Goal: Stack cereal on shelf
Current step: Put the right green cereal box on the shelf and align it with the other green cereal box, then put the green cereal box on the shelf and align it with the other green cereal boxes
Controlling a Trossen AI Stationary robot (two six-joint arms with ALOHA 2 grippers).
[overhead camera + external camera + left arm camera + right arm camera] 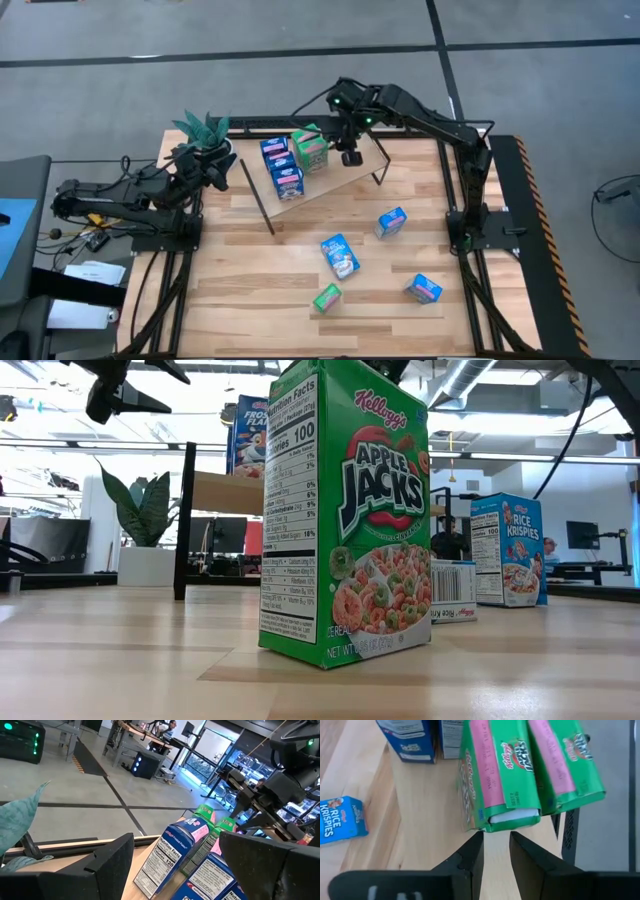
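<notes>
With its fingers slightly apart and empty, the right gripper (495,851) should back off straight, at three o'clock from the green boxes (520,770) on the shelf (345,172).

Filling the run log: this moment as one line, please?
right gripper: open beside green boxes | shelf: five boxes | table: four boxes

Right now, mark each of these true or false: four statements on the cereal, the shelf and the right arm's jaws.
1. Every cereal box is on the shelf. False: four boxes lie on the tabletop, among them a green box.
2. The right gripper clamps a green box. False: its jaws stand apart just off the green boxes.
3. Blue boxes and green ones share the shelf. True.
4. The left gripper is beside a plant. True.
</notes>
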